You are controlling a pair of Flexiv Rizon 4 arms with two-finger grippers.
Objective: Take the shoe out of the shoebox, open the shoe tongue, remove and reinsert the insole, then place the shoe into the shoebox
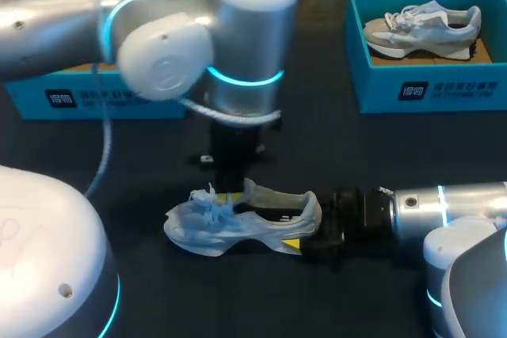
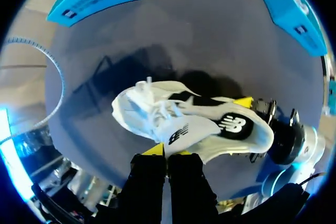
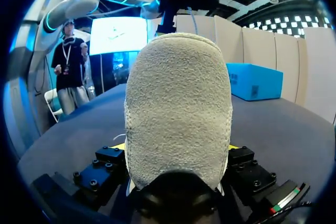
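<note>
A white shoe (image 1: 238, 225) with black trim stands upright on the dark table, toe to the left. My left gripper (image 1: 230, 195) comes straight down on its upper. In the left wrist view that gripper (image 2: 168, 151) is shut, its yellow tips pinching the edge of the tongue (image 2: 178, 132) beside the laces. My right gripper (image 1: 305, 233) comes in level from the right and holds the heel between wide-set fingers. In the right wrist view the fuzzy heel (image 3: 178, 103) fills the space between the fingers of the right gripper (image 3: 176, 148).
A blue shoebox (image 1: 428, 93) stands at the back right with a grey shoe (image 1: 424, 29) inside. Another blue box (image 1: 103, 96) sits at the back left, partly hidden by my left arm. A grey cable (image 1: 103, 140) hangs from that arm.
</note>
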